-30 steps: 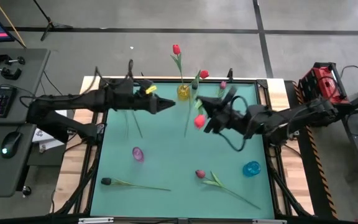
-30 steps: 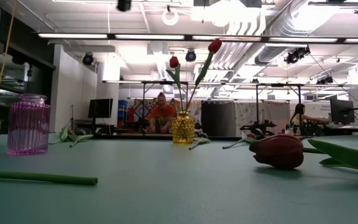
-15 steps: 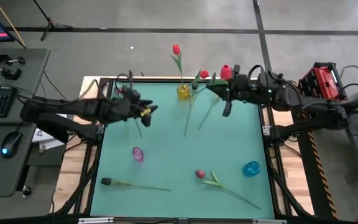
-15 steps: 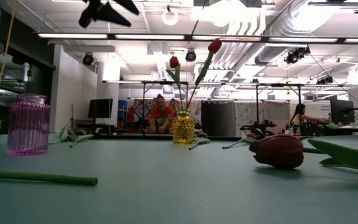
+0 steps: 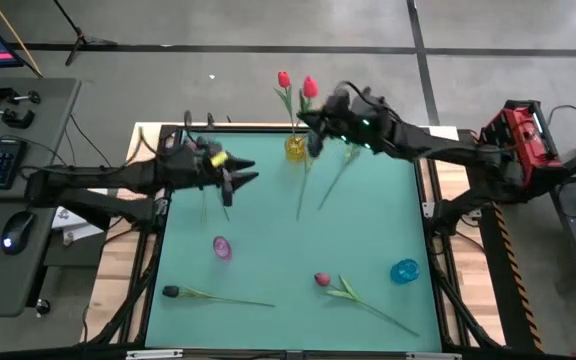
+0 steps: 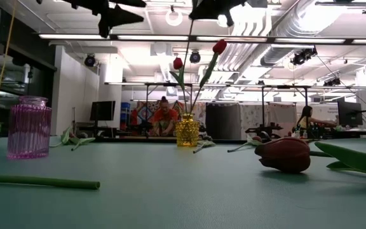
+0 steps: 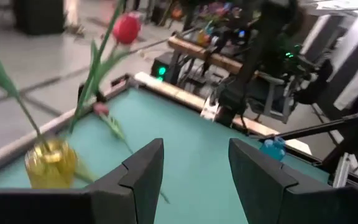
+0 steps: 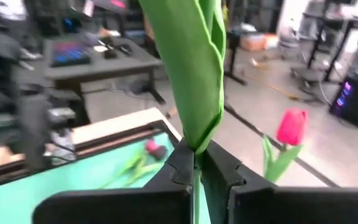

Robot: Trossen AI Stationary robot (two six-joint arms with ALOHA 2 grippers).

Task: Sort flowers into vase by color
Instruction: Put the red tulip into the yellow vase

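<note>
A teal counter (image 5: 368, 230) holds three small vases: a yellow vase (image 5: 295, 148) at the far edge, a pink vase (image 5: 221, 247) nearer the left side, and a blue vase (image 5: 404, 271) at front right. Two red tulips stand in the yellow vase. The right claw (image 5: 317, 130) hangs above that vase, closed on the stem of a third red tulip (image 5: 309, 87), its green leaf (image 8: 188, 68) pinched between the fingers. The left claw (image 5: 236, 180) hovers over the counter's left half, fingers apart and empty. Two loose tulips lie near the front: a dark one (image 5: 171, 292) at left, a red one (image 5: 321, 279) in the middle. More stems lie by the yellow vase.
</note>
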